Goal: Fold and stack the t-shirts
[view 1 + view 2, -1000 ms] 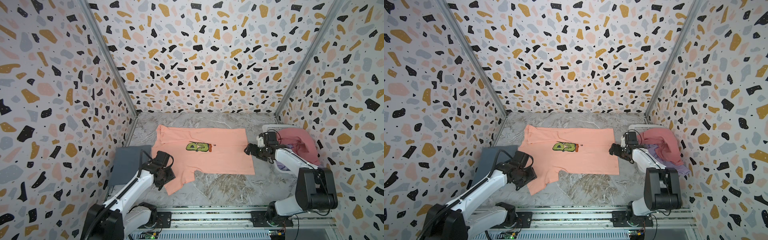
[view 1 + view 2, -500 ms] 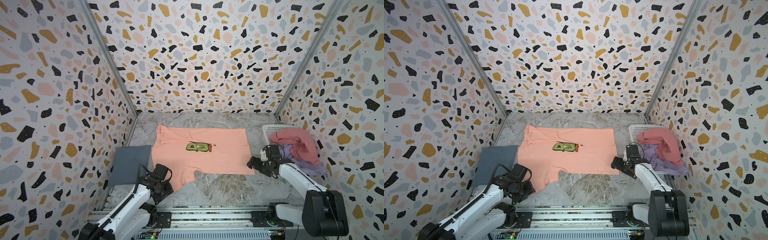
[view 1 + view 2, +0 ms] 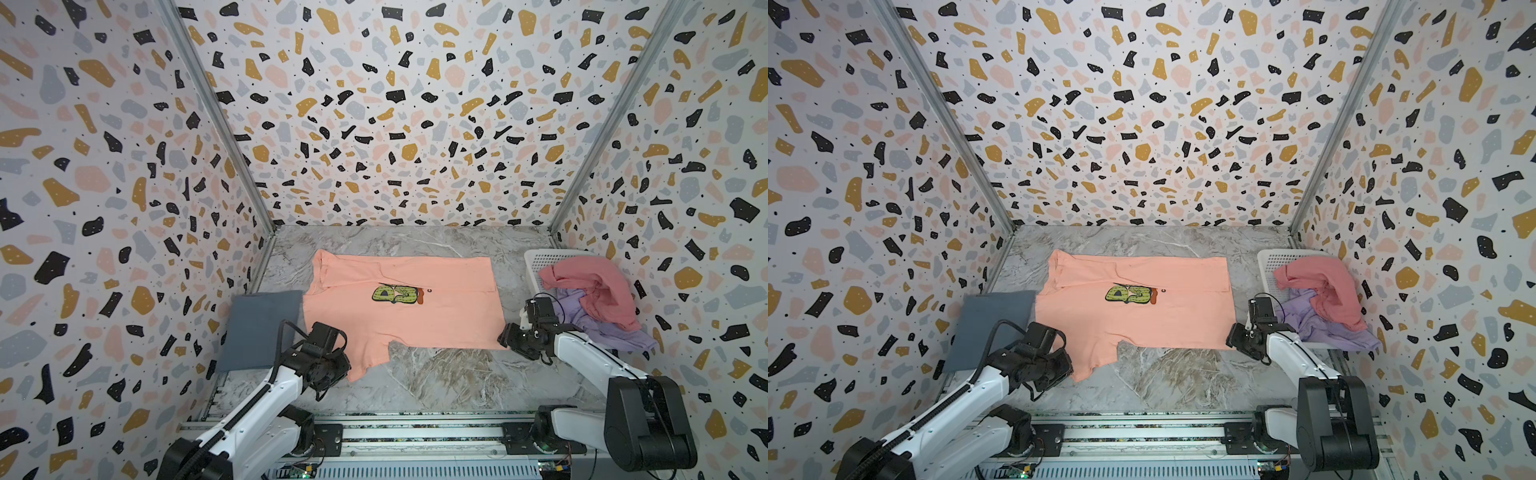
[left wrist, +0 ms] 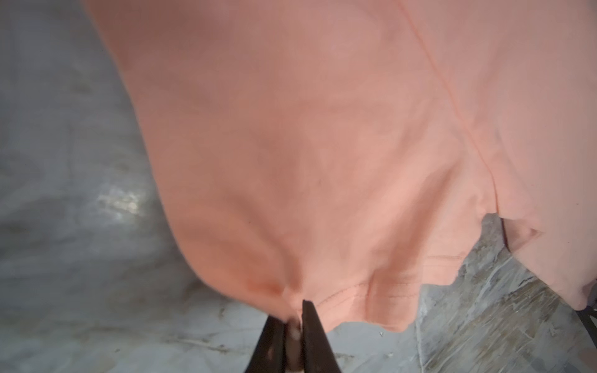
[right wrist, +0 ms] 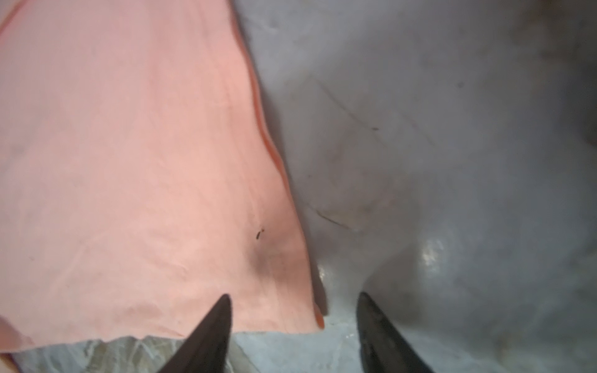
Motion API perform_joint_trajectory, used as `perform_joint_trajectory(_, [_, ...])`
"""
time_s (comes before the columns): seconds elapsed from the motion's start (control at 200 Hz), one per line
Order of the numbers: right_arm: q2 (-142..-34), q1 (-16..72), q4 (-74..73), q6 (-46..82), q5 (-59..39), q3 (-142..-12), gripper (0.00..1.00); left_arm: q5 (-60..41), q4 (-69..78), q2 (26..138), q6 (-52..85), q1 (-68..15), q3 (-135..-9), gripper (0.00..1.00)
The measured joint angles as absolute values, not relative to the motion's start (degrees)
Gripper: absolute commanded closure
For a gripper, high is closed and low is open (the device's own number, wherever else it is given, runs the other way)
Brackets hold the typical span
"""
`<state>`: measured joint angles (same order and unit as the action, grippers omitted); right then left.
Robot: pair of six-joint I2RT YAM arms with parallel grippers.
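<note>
The left gripper (image 4: 292, 316) pinches its 2 dark fingers (image 4: 315, 339) together on a bunched fold at the hemmed edge of the peach-orange t-shirt (image 4: 307, 135), and the cloth puckers toward the pinch. The shirt fills most of the view, with 1 stitched seam (image 4: 447, 93) running across it. The grey marble table (image 4: 64, 193) shows beside the cloth and through a notch in its edge.

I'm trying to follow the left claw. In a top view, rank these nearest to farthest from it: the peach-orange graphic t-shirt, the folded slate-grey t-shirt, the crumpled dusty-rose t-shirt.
1. Peach-orange graphic t-shirt: centre, near sleeve pinched in the left claw.
2. Folded slate-grey t-shirt: just beside, at the left.
3. Crumpled dusty-rose t-shirt: far right, over the white perforated plastic basket.
</note>
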<state>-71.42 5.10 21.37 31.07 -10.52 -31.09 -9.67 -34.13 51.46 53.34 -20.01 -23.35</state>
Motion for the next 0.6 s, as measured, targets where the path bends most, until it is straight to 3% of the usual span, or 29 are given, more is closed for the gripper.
perform_joint_trajectory(0.215, [-70.8,6.2,22.6,31.2,-9.3,-31.1,0.46,-8.0,-34.7,49.2,53.1,-20.0,-26.3,0.91])
perform_joint_trajectory(0.275, [-70.5,6.5,23.1,31.2,-9.1,-31.0,0.49,-7.6,-34.7,48.5,53.1,-20.0,-26.6,0.91])
perform_joint_trajectory(0.601, [-71.5,8.0,21.9,32.8,-8.8,-30.6,0.99,-5.6,-37.2,45.9,51.7,-20.0,-28.4,1.00])
